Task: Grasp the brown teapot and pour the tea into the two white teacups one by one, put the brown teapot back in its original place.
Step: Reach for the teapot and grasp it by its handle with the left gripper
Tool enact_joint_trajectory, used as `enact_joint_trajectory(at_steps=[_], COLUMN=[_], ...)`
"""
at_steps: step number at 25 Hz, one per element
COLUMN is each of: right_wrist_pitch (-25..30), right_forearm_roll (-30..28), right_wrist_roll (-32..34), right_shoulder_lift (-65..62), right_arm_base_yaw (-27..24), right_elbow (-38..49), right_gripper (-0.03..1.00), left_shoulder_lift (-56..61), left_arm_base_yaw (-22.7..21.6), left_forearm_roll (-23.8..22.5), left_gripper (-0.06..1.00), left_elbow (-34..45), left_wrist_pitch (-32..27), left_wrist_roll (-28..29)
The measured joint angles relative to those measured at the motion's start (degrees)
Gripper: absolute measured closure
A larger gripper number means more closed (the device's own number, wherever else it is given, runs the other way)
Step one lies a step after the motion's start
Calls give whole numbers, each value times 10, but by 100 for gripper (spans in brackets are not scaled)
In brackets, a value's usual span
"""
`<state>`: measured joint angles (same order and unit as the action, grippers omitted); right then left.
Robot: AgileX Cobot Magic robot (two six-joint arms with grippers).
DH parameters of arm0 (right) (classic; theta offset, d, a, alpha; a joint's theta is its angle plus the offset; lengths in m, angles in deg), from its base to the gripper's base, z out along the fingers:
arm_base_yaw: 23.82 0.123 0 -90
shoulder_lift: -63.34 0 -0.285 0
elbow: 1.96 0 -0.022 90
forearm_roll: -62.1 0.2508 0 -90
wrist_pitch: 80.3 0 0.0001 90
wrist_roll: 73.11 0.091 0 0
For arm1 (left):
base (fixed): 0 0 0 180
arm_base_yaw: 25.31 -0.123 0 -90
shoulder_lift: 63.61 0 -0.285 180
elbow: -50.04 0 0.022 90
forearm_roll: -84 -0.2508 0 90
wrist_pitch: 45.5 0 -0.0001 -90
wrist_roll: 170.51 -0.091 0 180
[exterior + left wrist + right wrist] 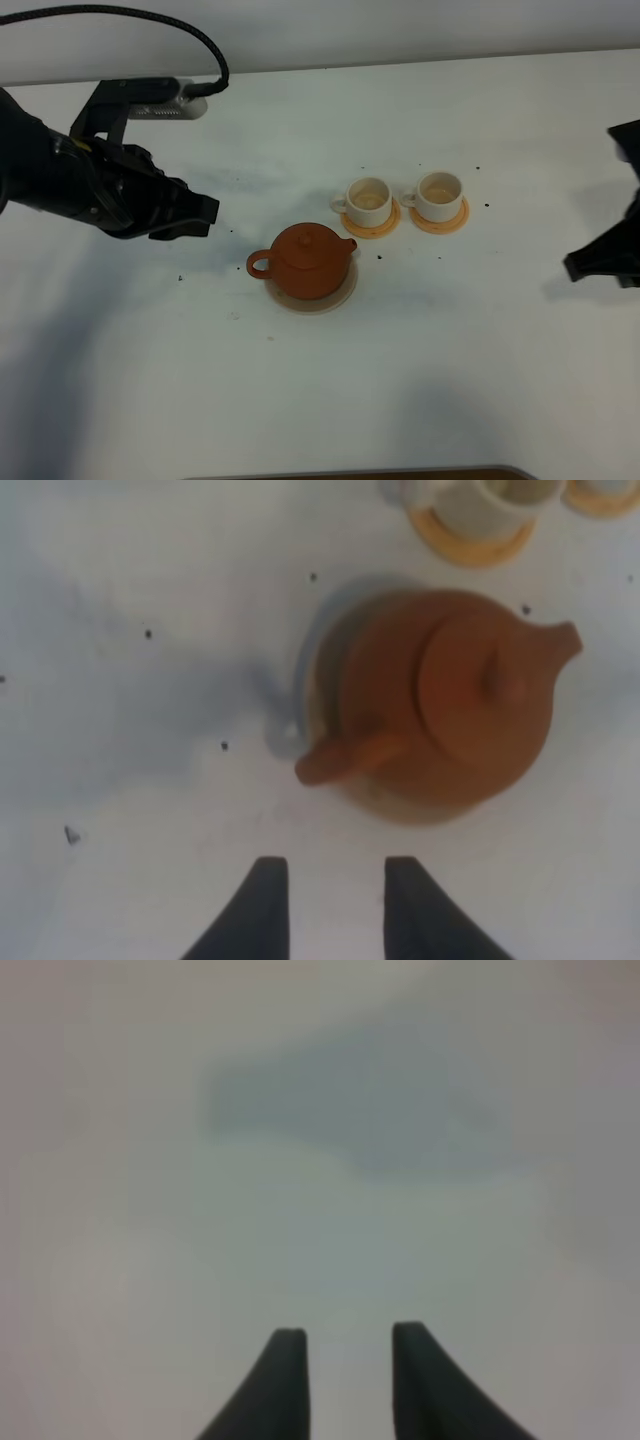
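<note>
Approach step, nothing gripped yet. Left tool (335,865) spread, empty, aimed at loop handle (345,760) of brown teapot (310,260), not touching. Teapot on pale wooden disc (292,299) mid-desk (450,360), just beside two white teacups (368,200) on orange coasters (440,225). Right tool (347,1335) spread, empty, well apart. Next: needs a square pinch on the thin handle. Smooth matte clay, squat round body, knobbed lid.

A white table (450,380) fills the view, dotted with small dark specks (487,206), most of them around its middle. Two orange coasters (371,233) lie side by side on it. A brown strip (400,473) shows along the bottom edge of the high view.
</note>
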<state>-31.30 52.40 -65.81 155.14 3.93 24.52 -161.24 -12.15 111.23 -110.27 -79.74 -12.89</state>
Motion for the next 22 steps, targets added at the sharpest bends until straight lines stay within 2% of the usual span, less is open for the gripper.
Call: enact_joint_trajectory(at_steps=[2,12,17,22], right_wrist_pitch=[18,96,111,115], right_forearm_roll=[-17,-8,48,92], right_wrist_roll=[13,0,-37,-73], right_shoulder_lift=[-31,-246,-353,-471], right_arm_base_yaw=[0,0,0,0], right_elbow=[0,36,85,148], right_gripper=[73,73,73,73], left_shoulder_lift=[0,-3,-38,-75], left_arm_base_yaw=[0,0,0,0], left_forearm_roll=[-1,-30,-46,-59], left_gripper=[67,67,67,67], left_elbow=[-8,-57,-95,-116], left_wrist_pitch=[0,-17,-61,-70], left_wrist_roll=[2,14,18,40])
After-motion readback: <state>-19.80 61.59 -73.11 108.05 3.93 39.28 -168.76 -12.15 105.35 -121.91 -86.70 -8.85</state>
